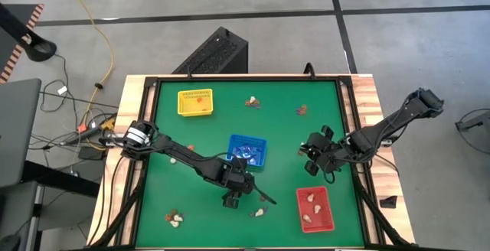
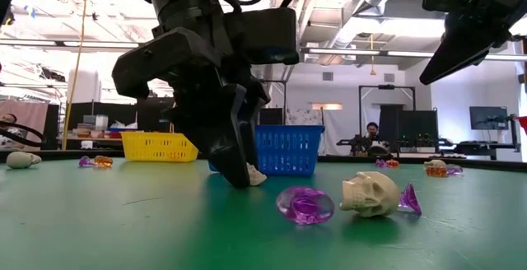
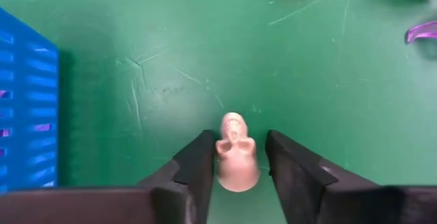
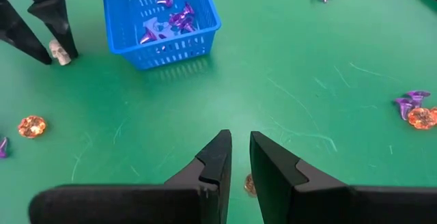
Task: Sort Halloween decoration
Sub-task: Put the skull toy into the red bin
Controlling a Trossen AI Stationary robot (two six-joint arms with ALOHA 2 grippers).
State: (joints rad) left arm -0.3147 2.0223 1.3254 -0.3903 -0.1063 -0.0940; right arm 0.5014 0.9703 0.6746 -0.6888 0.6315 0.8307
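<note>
Skull, cream-white, lies lengthwise between the left pincer's spread fingers, face pointing away from the wrist.

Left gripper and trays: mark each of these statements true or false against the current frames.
1. A cream skull sits between the left gripper's fingers on the green table. True.
2. The blue tray is empty. False: it holds purple trinkets.
3. The red tray holds cream pieces. True.
4. The right gripper is down inside the yellow tray. False: it hangs over bare table, with nothing between its fingers.
5. The left gripper works beside the blue tray. True.
</note>
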